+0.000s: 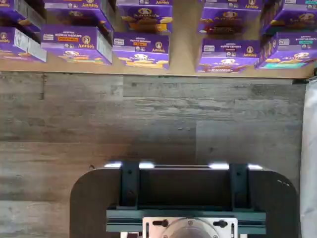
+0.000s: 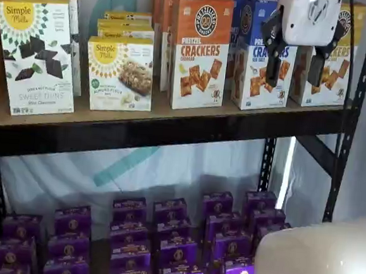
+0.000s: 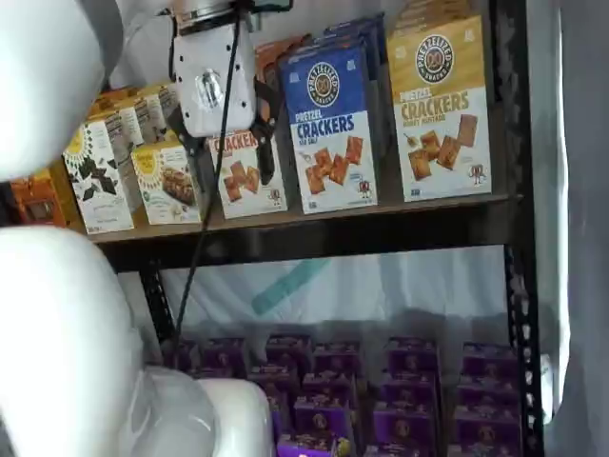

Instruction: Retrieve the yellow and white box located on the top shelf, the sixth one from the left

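tall yellow and white cardboard cracker box [image 3: 441, 109], upright, face out, square orange-brown crackers printed on it, far right end of the tan wooden top shelf [image 3: 314, 217] with black front rail

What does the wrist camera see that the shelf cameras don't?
Only the wrist view shows the grey wooden floor and the dark mount. Only the shelf views show the top shelf, the yellow and white box, the orange box, the blue box and the tool, its fingers open. Both show the purple boxes down low.
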Tool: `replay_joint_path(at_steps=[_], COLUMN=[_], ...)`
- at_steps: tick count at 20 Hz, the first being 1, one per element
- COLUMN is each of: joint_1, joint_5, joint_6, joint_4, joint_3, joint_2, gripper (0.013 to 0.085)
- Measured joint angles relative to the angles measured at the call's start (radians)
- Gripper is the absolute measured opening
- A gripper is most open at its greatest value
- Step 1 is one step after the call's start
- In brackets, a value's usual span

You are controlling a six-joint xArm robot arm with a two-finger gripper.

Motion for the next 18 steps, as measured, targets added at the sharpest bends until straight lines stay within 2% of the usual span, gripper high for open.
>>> replay_joint_path(at_steps=[2,5,13,17,18], joint_1=[-0.017,-0.027,-0.051,-0.115,-0.146], joint_5=[-0.052,-0.073,-0.099,-0.136,-0.151], joint_6=[-0.011,-0.018,-0.051,-0.117,-0.148], joint_4=[0.018,0.027,0.004,-0.01,-0.014], joint_3=[0.028,0.038,0.044,0.053,0.054], joint_2=[-0.031,-0.042,-0.039,-0.035,-0.03], gripper=[0.085,0.085,0.085,0.085,0.085])
